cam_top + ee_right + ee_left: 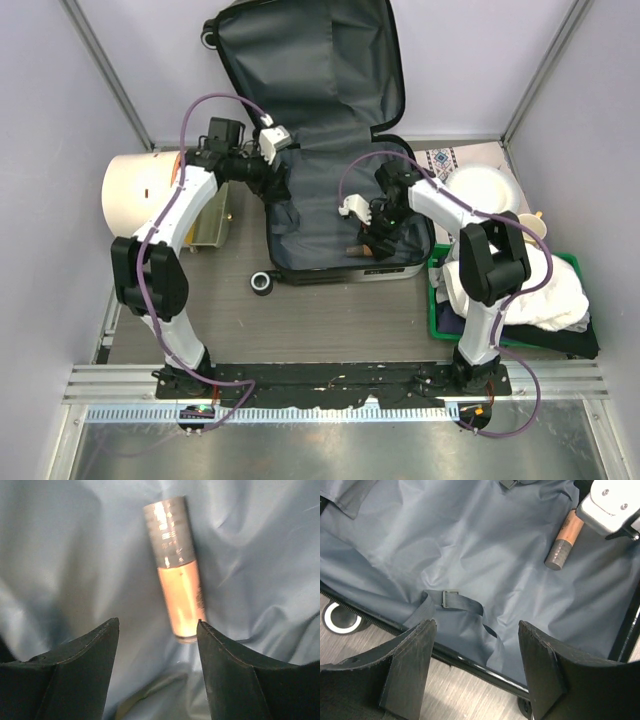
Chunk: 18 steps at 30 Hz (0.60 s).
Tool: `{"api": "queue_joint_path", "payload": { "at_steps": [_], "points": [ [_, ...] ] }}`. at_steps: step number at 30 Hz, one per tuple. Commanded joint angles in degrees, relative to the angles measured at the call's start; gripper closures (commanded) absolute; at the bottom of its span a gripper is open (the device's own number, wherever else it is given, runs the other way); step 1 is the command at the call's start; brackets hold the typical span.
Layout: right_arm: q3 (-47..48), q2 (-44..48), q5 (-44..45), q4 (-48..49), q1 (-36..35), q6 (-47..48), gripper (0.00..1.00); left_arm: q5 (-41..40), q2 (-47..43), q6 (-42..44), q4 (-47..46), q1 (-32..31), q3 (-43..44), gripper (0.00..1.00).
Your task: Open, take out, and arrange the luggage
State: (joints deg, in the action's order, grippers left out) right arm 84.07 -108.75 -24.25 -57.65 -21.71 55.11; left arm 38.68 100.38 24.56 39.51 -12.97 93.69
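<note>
The luggage (330,195) lies open on the table, its lid (310,70) propped up at the back and grey lining (470,545) exposed. A small peach bottle with a grey cap (358,250) (563,541) (175,570) lies on the lining (60,555) near the front right. My right gripper (375,238) (157,625) hangs open just above the bottle's peach end, which sits close to the right fingertip. My left gripper (283,205) (477,630) is open over the suitcase's front-left rim, near a strap buckle (451,598), holding nothing.
A cream bin (140,190) lies at the left. A green tray (437,300) with white cloth (520,290) stands at the right, a white plate (482,190) behind it. A black-and-white wheel (262,283) (340,617) sits on the table by the suitcase's front-left corner.
</note>
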Motion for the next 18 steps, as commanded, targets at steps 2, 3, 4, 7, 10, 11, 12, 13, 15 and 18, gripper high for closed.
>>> {"api": "queue_joint_path", "payload": {
  "at_steps": [2, 3, 4, 7, 10, 11, 12, 13, 15, 18],
  "points": [
    [-3.2, 3.7, 4.0, 14.5, -1.0, 1.0, 0.31, 3.4, 1.8, -0.1, -6.9, 0.0, 0.7, 0.29],
    [-3.9, 3.7, 4.1, 15.9, -1.5, 1.3, 0.32, 3.2, 1.8, -0.4, -7.2, 0.0, 0.7, 0.29],
    [-4.4, 3.7, 4.2, 16.8, -1.8, 2.7, 0.33, 2.7, 1.7, -1.0, -7.2, -0.1, 0.6, 0.29],
    [-5.8, 2.2, 4.8, 17.6, -2.8, 4.5, 0.41, 1.1, 0.5, -2.4, -7.4, 0.0, 0.0, 0.29],
    [-10.1, 2.1, 5.9, 21.0, -3.2, 6.5, 0.43, -0.6, -0.9, -4.5, -8.9, 0.1, -1.9, 0.29],
    [-11.0, 2.3, 6.7, 22.0, -3.3, 7.1, 0.43, -0.5, -1.1, -5.5, -9.1, 0.2, -2.3, 0.29],
    [-11.8, 2.3, 6.9, 22.7, -3.3, 7.3, 0.44, -0.4, -1.4, -5.7, -9.1, 0.3, -2.6, 0.29],
    [-12.7, 2.3, 7.1, 23.7, -3.5, 7.5, 0.45, 0.0, -1.5, -6.0, -9.1, 0.3, -3.3, 0.29],
    [-13.1, 2.3, 7.4, 24.2, -3.8, 7.5, 0.47, 0.0, -2.0, -6.7, -9.4, 0.3, -4.0, 0.29],
    [-14.2, 1.7, 8.4, 24.9, -4.1, 7.9, 0.55, 0.4, -2.0, -6.5, -9.4, 0.3, -4.5, 0.29]
  ]
}}
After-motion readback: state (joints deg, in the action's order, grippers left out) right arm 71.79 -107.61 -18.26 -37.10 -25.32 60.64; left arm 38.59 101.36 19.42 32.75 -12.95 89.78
